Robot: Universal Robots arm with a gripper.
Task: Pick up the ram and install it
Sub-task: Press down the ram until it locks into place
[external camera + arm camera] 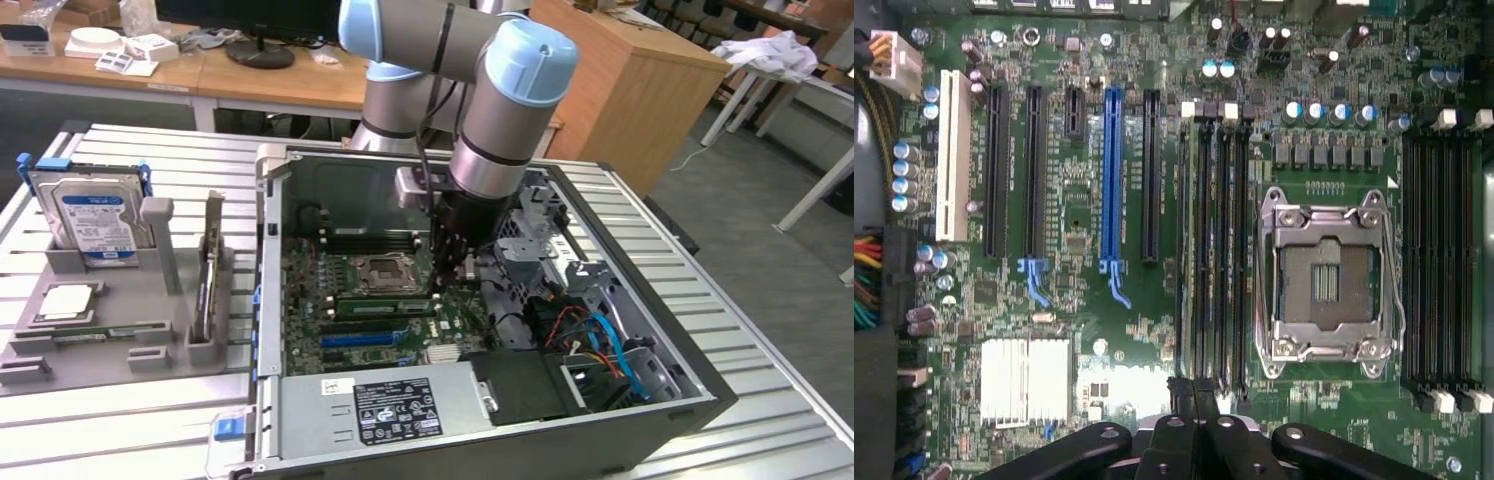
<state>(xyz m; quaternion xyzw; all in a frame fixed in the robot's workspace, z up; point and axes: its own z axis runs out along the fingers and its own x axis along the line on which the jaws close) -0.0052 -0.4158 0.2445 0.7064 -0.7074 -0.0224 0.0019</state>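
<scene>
Gripper (447,275) is lowered inside the open dark grey computer case (641,420), in the middle of the exterior view. It is clenched, its two black fingers pressed together, and I see nothing held between them.

Just beside its tip, toward the exterior view's left, the ram (383,305), a long thin green circuit-board stick with dark chips, stands on its edge along the black memory slots. So I judge that the picking up is done and the ram is already placed in a slot. Whether it is pushed fully down and latched, I cannot tell; that part may be left.

I count one group of four long black plastic memory slots (1222,250) close to the gripper, then one square silver processor socket (1326,280), which is empty, then a second group of four slots (1444,250) on its other side.

Farther off, at the exterior view's left, one grey plastic holder tray (160,250) lies on the ribbed metal worktop (107,420). It carries one square silver processor chip (67,302), one more green stick (80,332) lying flat, and one silver hard drive with a blue label (91,215) standing upright.
</scene>
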